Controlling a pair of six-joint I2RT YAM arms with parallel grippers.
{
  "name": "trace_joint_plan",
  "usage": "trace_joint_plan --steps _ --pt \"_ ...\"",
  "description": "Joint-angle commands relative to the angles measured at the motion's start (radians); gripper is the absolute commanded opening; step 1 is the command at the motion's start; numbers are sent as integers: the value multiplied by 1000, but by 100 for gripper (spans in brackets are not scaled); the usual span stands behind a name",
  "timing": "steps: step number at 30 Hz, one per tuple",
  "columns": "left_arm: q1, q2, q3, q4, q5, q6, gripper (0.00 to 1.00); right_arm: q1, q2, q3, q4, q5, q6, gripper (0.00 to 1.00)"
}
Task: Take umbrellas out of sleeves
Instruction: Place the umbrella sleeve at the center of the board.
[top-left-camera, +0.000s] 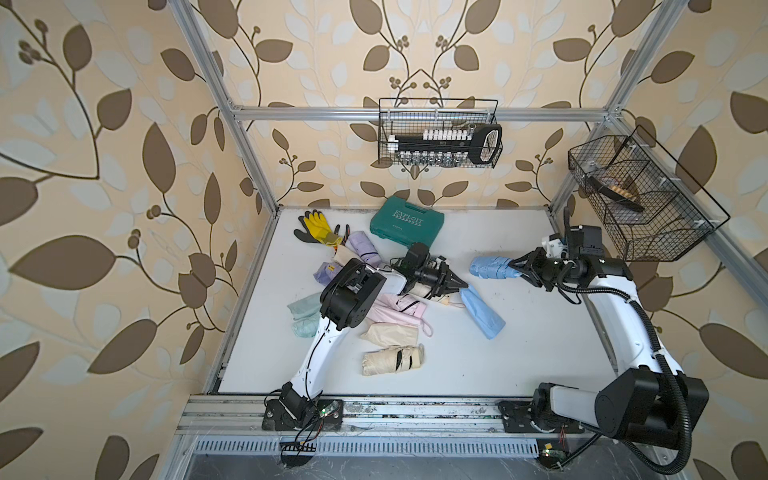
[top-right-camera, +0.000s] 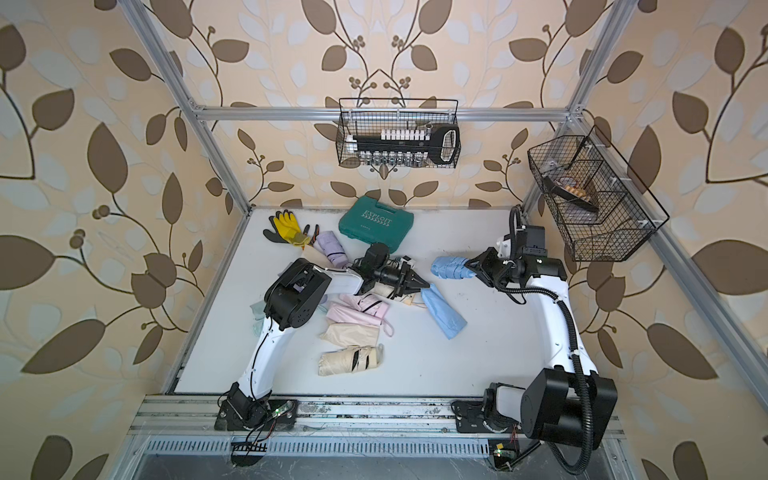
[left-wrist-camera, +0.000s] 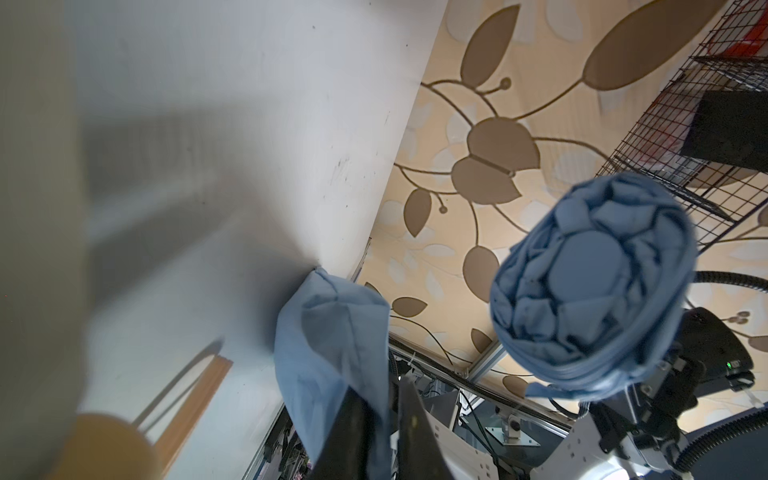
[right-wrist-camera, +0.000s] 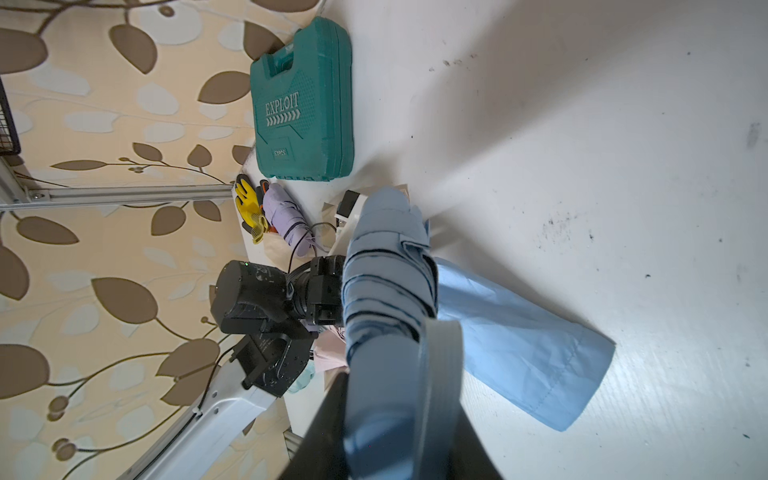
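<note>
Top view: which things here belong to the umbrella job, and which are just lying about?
Job: blue umbrella, blue sleeve, cream umbrella, cream sleeve, pink umbrella, lilac umbrella, lilac sleeve, mint fabric.
Lying about: green case, gloves, rear wire basket, side wire basket.

Bunching in matt, creased cloth: blue umbrella (top-left-camera: 492, 267). Lying limp in thin, smoother cloth: blue sleeve (top-left-camera: 482, 312). Showing hard, faintly glossy, textured plastic: green case (top-left-camera: 407, 223). Looking matt, scuffed and speckled: white counter (top-left-camera: 540, 353). Hanging in thin black metal wire: basket (top-left-camera: 386, 133).
</note>
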Motion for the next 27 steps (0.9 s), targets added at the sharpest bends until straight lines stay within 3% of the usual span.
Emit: trace_joint_plan --steps 1,8,15,18,27 --pt "-8 9 19 -118 -11 72 28 -3 -27 38 3 -1 -33 14" --pt "-5 -46 70 -345 -15 234 60 -3 -26 48 -3 18 -46 15" --pt "17 -114 214 -916 -106 623 76 -3 -17 51 1 18 -50 14" --pt "19 -104 257 -1056 -122 701 77 -3 -19 48 6 18 -47 14" --pt "20 -200 231 -1123 -131 779 82 -8 -22 -66 81 49 -32 14"
